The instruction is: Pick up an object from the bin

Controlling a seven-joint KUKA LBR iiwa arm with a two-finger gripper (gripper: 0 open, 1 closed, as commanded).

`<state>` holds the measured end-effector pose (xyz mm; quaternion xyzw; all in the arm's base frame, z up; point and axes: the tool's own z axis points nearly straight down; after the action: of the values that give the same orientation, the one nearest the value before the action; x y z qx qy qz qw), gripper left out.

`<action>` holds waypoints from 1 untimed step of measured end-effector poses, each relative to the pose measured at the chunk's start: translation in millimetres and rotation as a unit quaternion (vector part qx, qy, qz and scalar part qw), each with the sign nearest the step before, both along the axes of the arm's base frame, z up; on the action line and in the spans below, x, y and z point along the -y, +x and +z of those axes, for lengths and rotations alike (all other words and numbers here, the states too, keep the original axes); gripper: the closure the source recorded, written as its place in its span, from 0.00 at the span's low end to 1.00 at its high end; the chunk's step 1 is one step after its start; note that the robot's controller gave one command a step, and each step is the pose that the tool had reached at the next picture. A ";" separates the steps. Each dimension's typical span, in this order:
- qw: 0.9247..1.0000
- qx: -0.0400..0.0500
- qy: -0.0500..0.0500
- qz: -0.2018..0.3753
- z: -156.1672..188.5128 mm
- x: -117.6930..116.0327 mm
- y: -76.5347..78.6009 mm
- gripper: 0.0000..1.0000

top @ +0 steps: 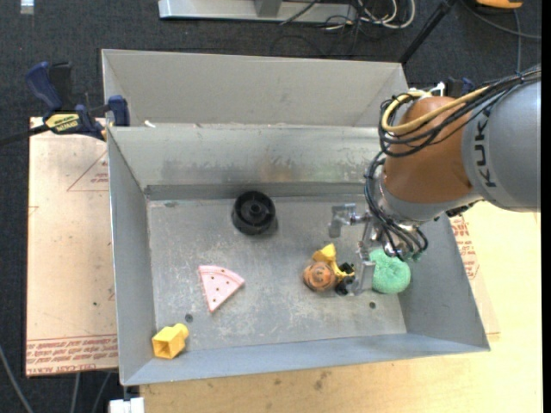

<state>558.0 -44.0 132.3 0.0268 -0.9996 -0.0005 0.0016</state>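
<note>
One claw, low (right side), between orange toy, green lump

I see the gripper low in the bin, just left of the green lump, an orange-and-yellow toy beyond it, a black ring up-left, a pink wedge and a yellow block farther left.

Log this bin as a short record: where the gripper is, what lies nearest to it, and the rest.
bin: grey metal bin
gripper: gripper low in the bin's right part as seen
nearest, one side: small orange and yellow toy
nearest, other side: green lump
back middle: black round piece
front left: pink wedge, yellow block
</note>
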 end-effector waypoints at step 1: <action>1.000 0.004 0.000 0.008 30.3 -10.2 0.1 0.00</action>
<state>558.2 -33.8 162.6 0.0350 -0.9994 -0.0005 -0.0026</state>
